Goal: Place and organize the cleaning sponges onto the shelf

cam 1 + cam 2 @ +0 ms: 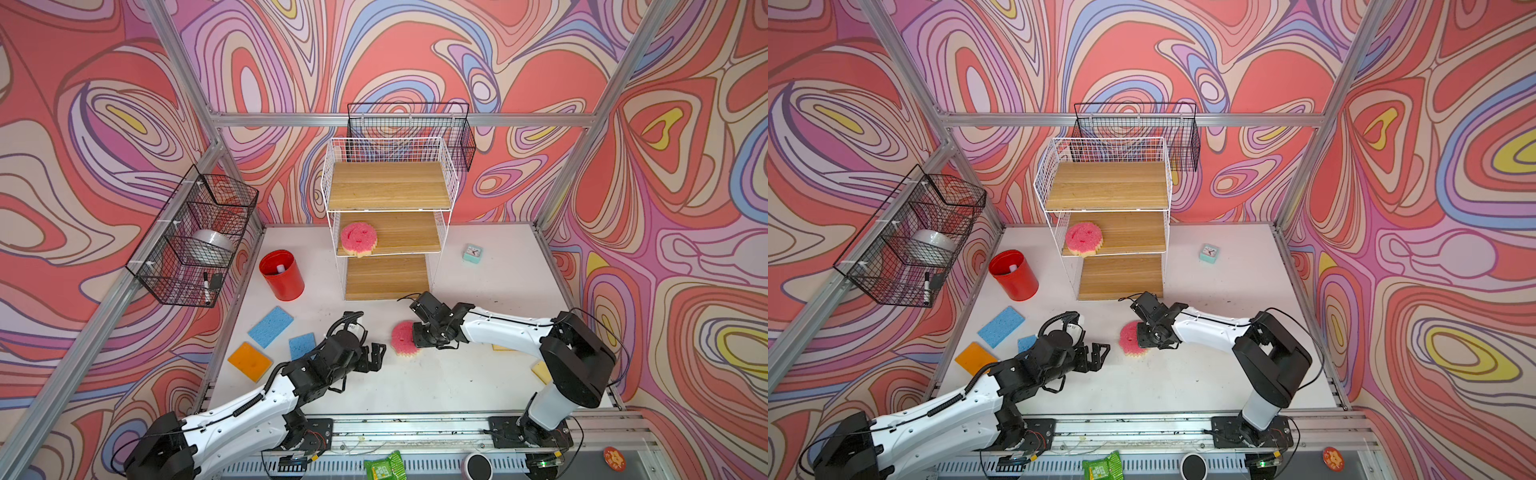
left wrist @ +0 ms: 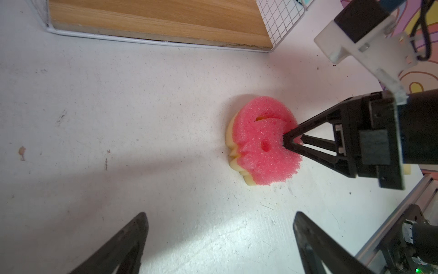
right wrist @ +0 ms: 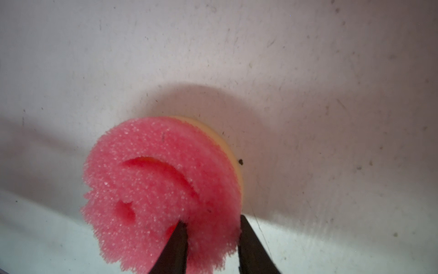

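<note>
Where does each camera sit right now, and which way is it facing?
Top views: a stereo pair high over the table's front edge, looking down and inward at the table, the shelf, the left arm and the right arm.
Left wrist: on the left arm, low, looking across the table toward the shelf's foot; its open left fingers show in the foreground, the right fingers beyond.
Right wrist: looking down between the right fingers, which pinch the pink smiley sponge.
Shared: both wrist views show that sponge and the right fingers.
</note>
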Robot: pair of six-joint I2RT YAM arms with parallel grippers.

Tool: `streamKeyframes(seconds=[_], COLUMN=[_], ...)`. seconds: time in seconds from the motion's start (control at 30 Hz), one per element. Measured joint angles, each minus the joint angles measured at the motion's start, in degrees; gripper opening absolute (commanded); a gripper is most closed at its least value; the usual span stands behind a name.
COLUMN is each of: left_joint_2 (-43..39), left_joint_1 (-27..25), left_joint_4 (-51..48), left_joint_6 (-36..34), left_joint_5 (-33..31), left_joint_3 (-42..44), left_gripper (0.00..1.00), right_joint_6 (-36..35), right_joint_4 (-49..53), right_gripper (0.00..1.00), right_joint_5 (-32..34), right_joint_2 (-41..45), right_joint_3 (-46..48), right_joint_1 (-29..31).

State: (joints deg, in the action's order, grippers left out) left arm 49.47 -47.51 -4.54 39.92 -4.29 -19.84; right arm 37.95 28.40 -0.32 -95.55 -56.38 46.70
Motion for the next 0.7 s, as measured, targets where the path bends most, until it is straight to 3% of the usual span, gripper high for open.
streamKeyframes(seconds=[0.3, 0.57, 0.7], left_joint_2=[-1.36, -6.38, -8.35], left_joint_1=[0.66, 4.66, 5.35], left_joint_4=[0.48, 7.54, 9.22], left_joint_6=[0.83, 3.65, 4.70], left_joint_5=[2.62, 9.86, 12.20], left_joint_3=[0.61, 5.05, 6.10], left_gripper=[0.96, 0.75, 0.75], right_joint_6=[-0.13, -1.36, -2.34], right_joint_4=[1.18, 3.93, 5.90], right_gripper=[0.25, 0.25, 0.25], right_joint_5=[0.98, 2.03, 2.49], right_joint_2=[-0.02, 4.50, 8.50], right_joint_3=[-0.81, -1.42, -3.56], right_joint_1=[-0.02, 0.00, -0.02])
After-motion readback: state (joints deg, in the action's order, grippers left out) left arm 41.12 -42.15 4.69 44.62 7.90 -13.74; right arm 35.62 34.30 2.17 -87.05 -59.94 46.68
